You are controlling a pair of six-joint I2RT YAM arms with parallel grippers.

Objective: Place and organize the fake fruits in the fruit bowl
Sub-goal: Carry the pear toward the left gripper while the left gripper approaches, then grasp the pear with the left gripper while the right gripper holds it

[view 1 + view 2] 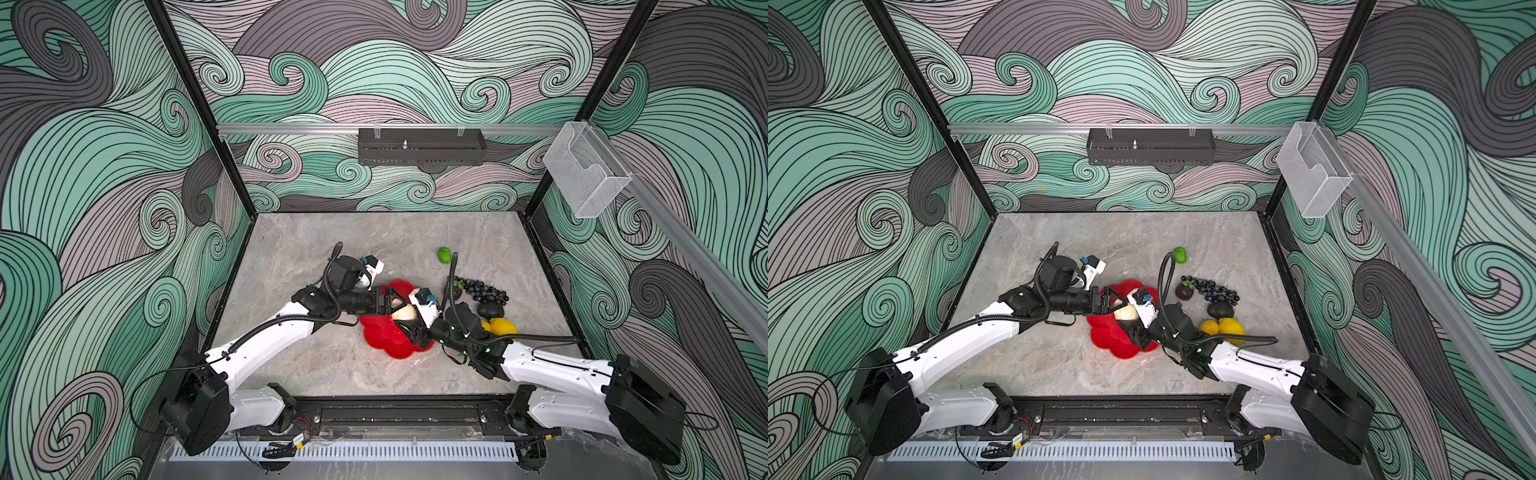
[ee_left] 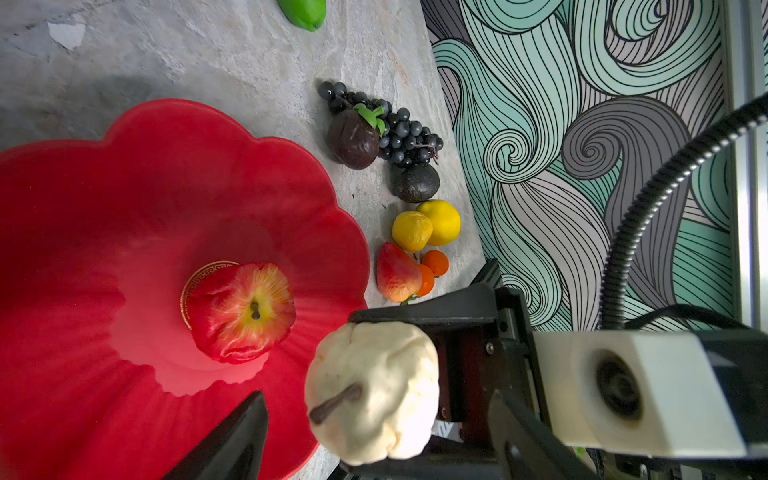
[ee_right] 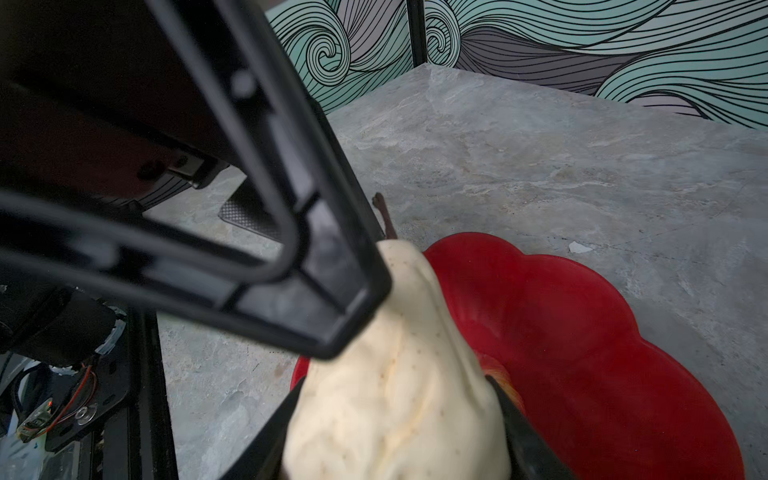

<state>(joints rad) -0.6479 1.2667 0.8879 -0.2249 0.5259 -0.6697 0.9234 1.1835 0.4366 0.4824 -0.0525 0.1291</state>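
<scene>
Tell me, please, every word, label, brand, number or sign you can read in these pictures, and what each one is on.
None can be read.
The gold round mark at the centre of the fruit bowl shows only a key-pattern border, no letters, and the apple covers most of it.
Nothing else in any view bears legible lettering.

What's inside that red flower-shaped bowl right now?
A red apple sits at the fruit bowl centre, partly covering a gold mark. The cream pear, clamped in the right gripper, hides the part behind it.
</scene>
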